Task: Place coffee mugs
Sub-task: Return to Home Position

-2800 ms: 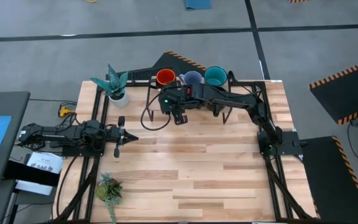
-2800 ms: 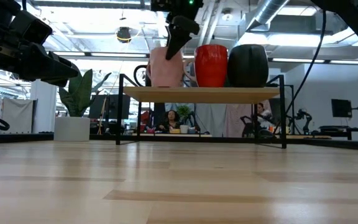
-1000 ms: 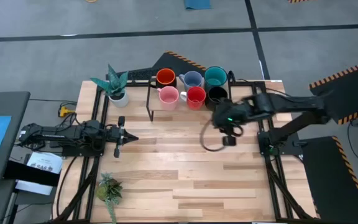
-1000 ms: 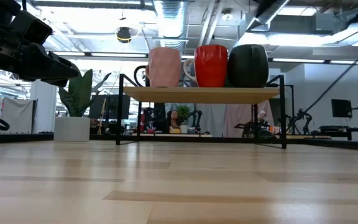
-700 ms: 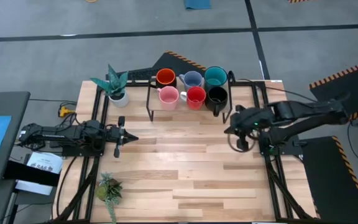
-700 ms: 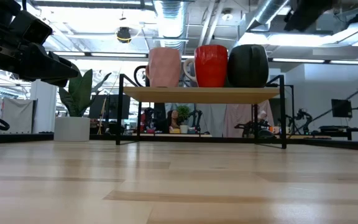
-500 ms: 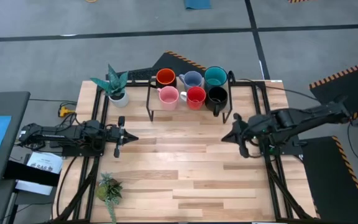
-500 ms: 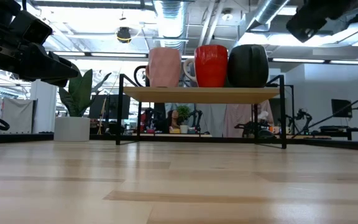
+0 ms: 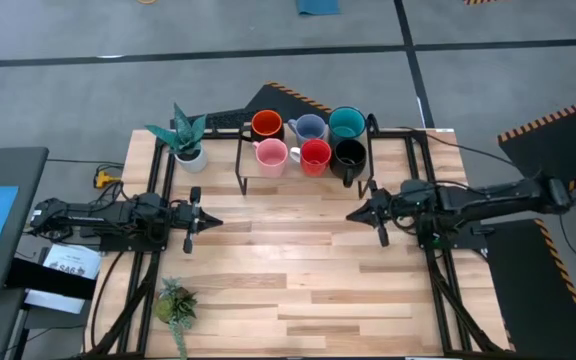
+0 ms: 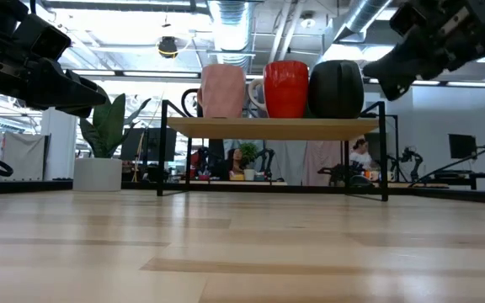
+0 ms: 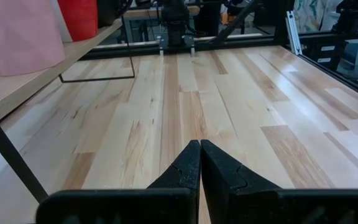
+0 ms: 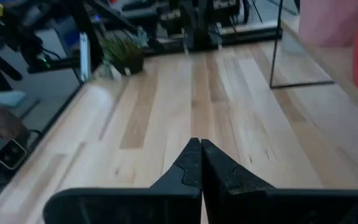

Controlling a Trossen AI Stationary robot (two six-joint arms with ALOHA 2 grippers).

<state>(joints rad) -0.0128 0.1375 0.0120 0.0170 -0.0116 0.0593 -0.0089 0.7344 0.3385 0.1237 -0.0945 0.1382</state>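
Six coffee mugs stand on a black-framed wooden rack [image 9: 246, 172] at the table's far middle. The back row holds the orange-inside mug [image 9: 266, 125], the grey-blue one [image 9: 309, 127] and the teal one [image 9: 346, 122]. The front row holds pink [image 9: 271, 153], red [image 9: 314, 154] and black [image 9: 349, 152]. My right gripper [image 9: 353, 216] is shut and holds nothing; it lies level on the near right of the rack, pointing at the table's left. My left gripper [image 9: 213, 219] is shut at the table's left, pointing right.
A white pot with a green plant [image 9: 190, 150] stands left of the rack. A small loose plant [image 9: 176, 303] lies at the near left corner. Bare wood lies between the two grippers and toward the near edge. People sit far off in the room [image 10: 230, 160].
My right arm has drawn away from the rack toward the table's right edge, come down and turned level, its fingers now pointing toward the table's left. The mugs have stayed in place on the rack.
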